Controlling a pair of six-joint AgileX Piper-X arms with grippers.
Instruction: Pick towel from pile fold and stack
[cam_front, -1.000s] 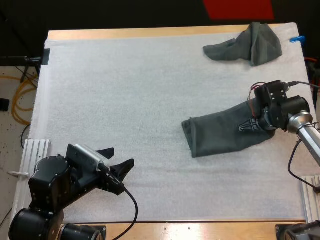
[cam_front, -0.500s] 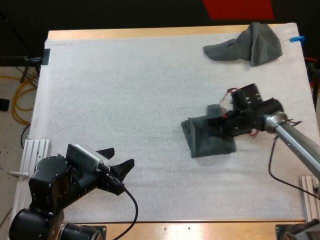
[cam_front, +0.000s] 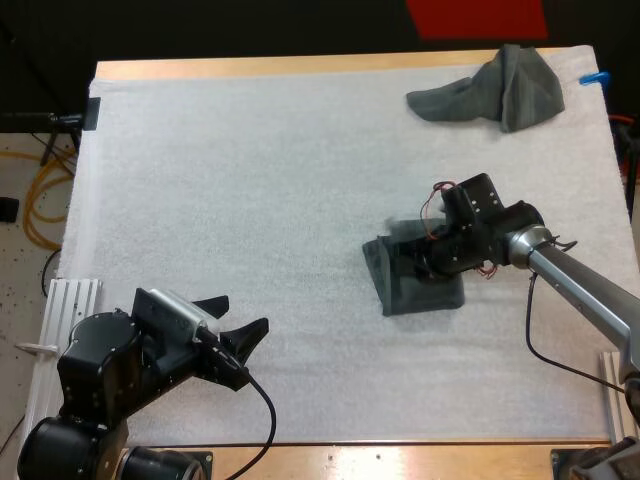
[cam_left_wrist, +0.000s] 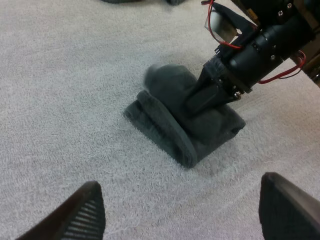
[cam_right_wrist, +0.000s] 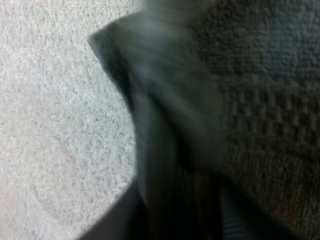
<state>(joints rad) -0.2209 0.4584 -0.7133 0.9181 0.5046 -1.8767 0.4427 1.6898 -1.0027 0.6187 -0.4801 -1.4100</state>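
Right end effector (cam_front: 416, 264) is low over the folded dark grey-green cloth towel (cam_front: 400, 292), mid-right on the white textured mat (cam_front: 250, 180) — black fingers (cam_left_wrist: 200, 97) letting go of a flap of it. The right wrist view shows a ridge of cloth running down between them, so the grip reads as loosening on fabric, not just pressing.

Judgement: this is the fold step. The flap is being let go, already laid over the lower layers. The bundle looks thick and uneven, so a release from too high could let it spring open.

Left end effector (cam_front: 246, 314) sits near the mat's near-left corner, jaws spread wide with nothing between them — well clear of the fold.

Crumpled dark grey-green towel (cam_front: 500, 88) lies at the far-right corner, well apart: that's the pile. The stack step is not yet done.
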